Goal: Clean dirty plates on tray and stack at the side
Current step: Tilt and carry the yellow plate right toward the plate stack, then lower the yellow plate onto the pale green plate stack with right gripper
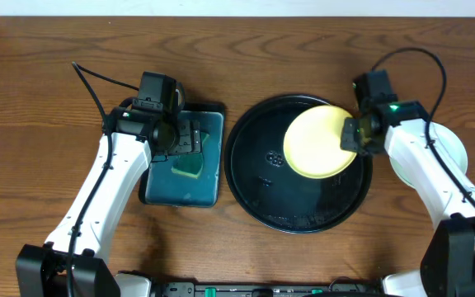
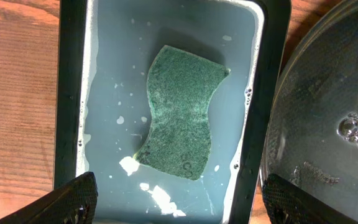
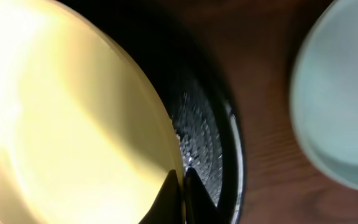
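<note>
Clamping my right claw (image 1: 357,136) on the yellow plate (image 1: 316,140) at its 3 o'clock rim above the black tray (image 1: 250,177); left claw (image 1: 188,136) spread wide over the sponge (image 2: 182,112)

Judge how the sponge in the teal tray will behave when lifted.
The sponge probably flexes: its waisted outline looks soft. It lies in soapy water in the teal tray, so it is likely soaked, heavier than dry, dripping. Its rough green face should resist slipping.
</note>
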